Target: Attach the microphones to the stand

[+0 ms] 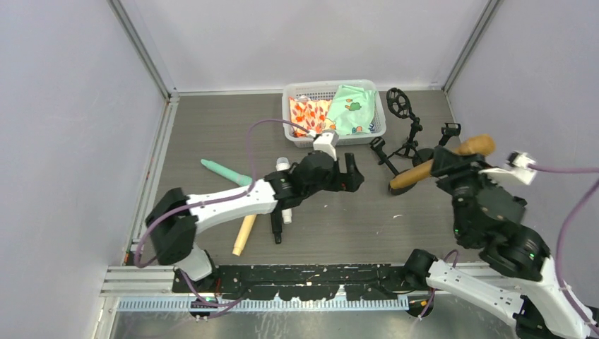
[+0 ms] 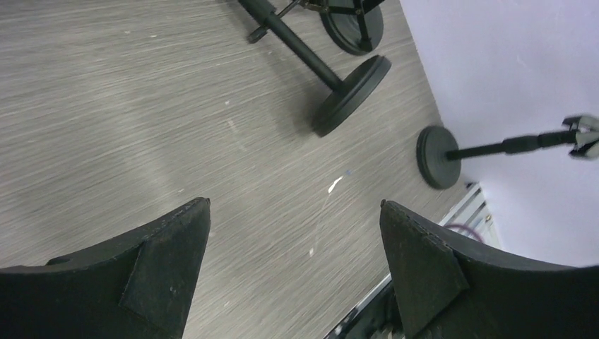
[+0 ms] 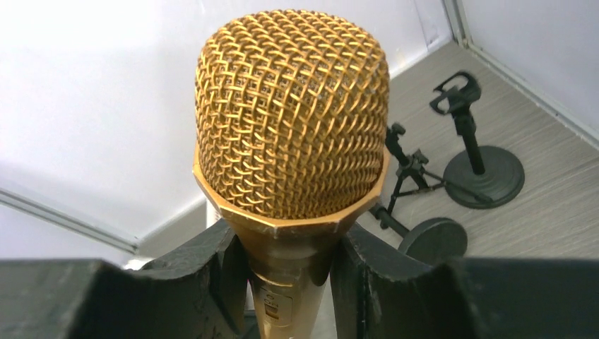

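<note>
My right gripper [image 1: 453, 167] is shut on a gold microphone [image 1: 441, 162] and holds it tilted above the table, with its mesh head [image 3: 291, 113] filling the right wrist view between the fingers [image 3: 212, 261]. Black stands lie beyond it: an upright one with a clip [image 3: 480, 166], a small tripod [image 3: 408, 173] and one tipped on its side [image 3: 431, 240]. They are at the back right in the top view [image 1: 410, 138]. My left gripper [image 1: 351, 174] is open and empty above the bare table middle. Its fingers [image 2: 169, 261] frame the floor, with stand bases [image 2: 351, 95] ahead.
Under the left arm lie a teal microphone [image 1: 222, 171], a cream one [image 1: 244, 235] and a black one [image 1: 277, 227]. A white basket [image 1: 333, 138] with patterned cloths stands at the back centre. Grey walls close in the sides.
</note>
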`<state>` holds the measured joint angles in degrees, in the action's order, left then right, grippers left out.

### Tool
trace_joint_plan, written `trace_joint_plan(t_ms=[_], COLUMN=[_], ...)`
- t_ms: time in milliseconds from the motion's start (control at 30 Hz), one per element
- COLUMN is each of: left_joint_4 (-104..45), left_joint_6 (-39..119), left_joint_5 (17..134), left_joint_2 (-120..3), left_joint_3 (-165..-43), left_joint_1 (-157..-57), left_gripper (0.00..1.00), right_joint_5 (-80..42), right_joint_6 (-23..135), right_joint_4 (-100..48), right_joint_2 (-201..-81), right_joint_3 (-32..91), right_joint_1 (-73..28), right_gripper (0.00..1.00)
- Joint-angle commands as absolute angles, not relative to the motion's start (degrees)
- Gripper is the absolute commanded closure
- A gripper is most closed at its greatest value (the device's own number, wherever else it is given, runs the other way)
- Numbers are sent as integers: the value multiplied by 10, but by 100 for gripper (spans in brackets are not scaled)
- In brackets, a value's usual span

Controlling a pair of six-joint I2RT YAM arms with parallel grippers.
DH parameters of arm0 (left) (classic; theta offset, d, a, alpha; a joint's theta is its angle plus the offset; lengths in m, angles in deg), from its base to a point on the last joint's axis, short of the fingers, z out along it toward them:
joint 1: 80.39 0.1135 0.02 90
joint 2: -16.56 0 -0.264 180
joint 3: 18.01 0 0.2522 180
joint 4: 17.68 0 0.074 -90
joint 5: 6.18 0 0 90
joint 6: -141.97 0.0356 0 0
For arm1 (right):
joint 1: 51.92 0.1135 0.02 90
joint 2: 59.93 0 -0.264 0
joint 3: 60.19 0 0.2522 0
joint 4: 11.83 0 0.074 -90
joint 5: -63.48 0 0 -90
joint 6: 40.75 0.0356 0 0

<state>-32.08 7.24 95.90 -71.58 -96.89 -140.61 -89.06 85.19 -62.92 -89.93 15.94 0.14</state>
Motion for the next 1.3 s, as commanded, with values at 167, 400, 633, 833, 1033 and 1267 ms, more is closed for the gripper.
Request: trace_joint_plan(t_ms=[167,400,633,833,1033,1267], left_joint_4=[-270,-287,-313,-352,-374,-379], left_joint_6=[-83,-125,-157,-152,-144,-143], left_joint_5=[1021,1036,1062,1062,1054,1041], left_joint_2=[-902,-1029,-1118,-1190,-1246,-1290], left_joint_3=[-1137,-1254,-1343,-1434,-1499,-1540], left_joint_1=[-1422,-1422,-1418,-1414,-1414,-1411], left_gripper=[9,11,16,18,20,25], right_joint_5=[-913,-902,-896,-891,-887,-883], right_joint_6=[786,782,788,791,791,796], right_joint_4=[-650,-654,-662,-671,-678,-684], right_joint_2=[-860,-847,-831,-830,-829,-833], right_joint_3=[236,251,255,256,264,267], right_joint_1=[2,2,2,2,2,2], right_gripper=[99,99,99,99,99,99])
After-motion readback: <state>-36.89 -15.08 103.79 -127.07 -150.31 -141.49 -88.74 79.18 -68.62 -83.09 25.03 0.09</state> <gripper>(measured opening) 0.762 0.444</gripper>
